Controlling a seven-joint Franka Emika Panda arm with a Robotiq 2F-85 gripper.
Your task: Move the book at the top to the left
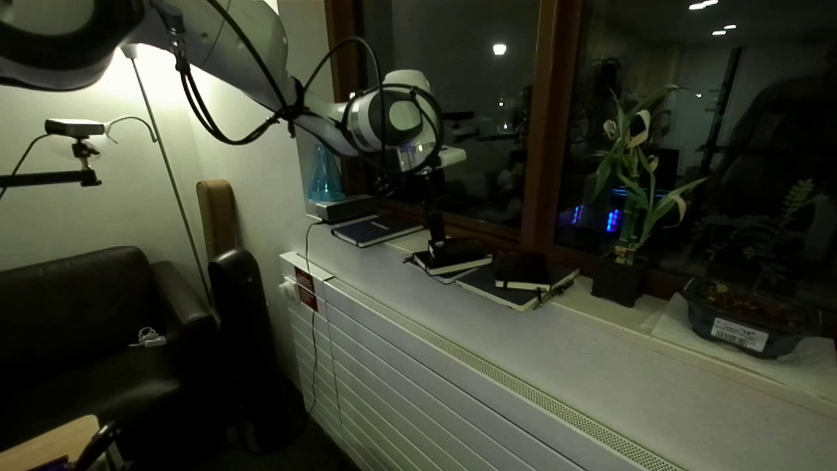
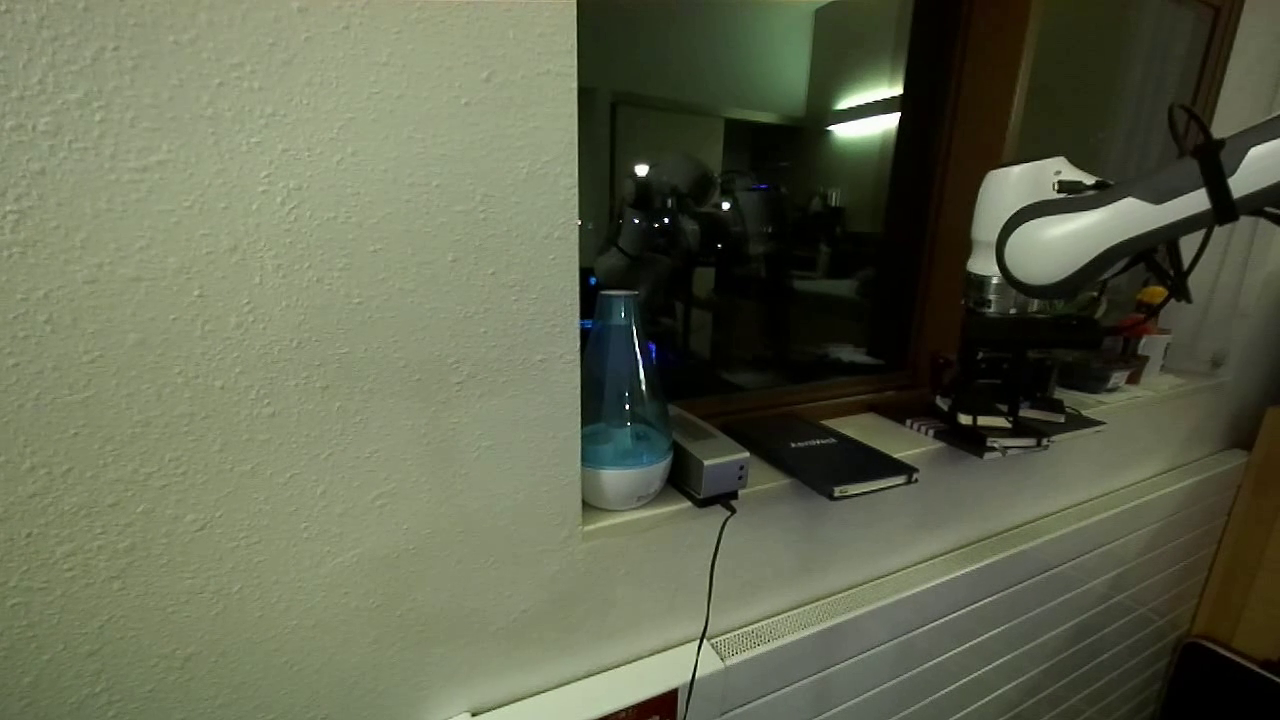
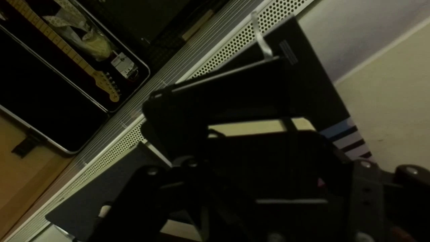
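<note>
A black notebook (image 1: 463, 250) lies on top of a stack of dark books on the window sill. In the wrist view this notebook (image 3: 255, 161) shows a cream page edge crossed by an elastic band. Under it is a dark book (image 3: 312, 80) with coloured stripes at one corner. My gripper (image 1: 437, 237) points down at the stack. In an exterior view my gripper (image 2: 990, 400) has the notebook (image 2: 980, 419) between its fingers. In the wrist view the fingers of the gripper (image 3: 272, 148) are apart, one on each side of the notebook. Most likely they press on it.
A dark lettered book (image 2: 830, 455), a grey box (image 2: 708, 460) and a blue humidifier (image 2: 622, 420) stand along the sill. On the opposite side are a small black notebook (image 1: 522, 269) on a larger book (image 1: 497, 288), a pen and potted plants (image 1: 614, 281). The window frame (image 1: 556, 131) rises behind.
</note>
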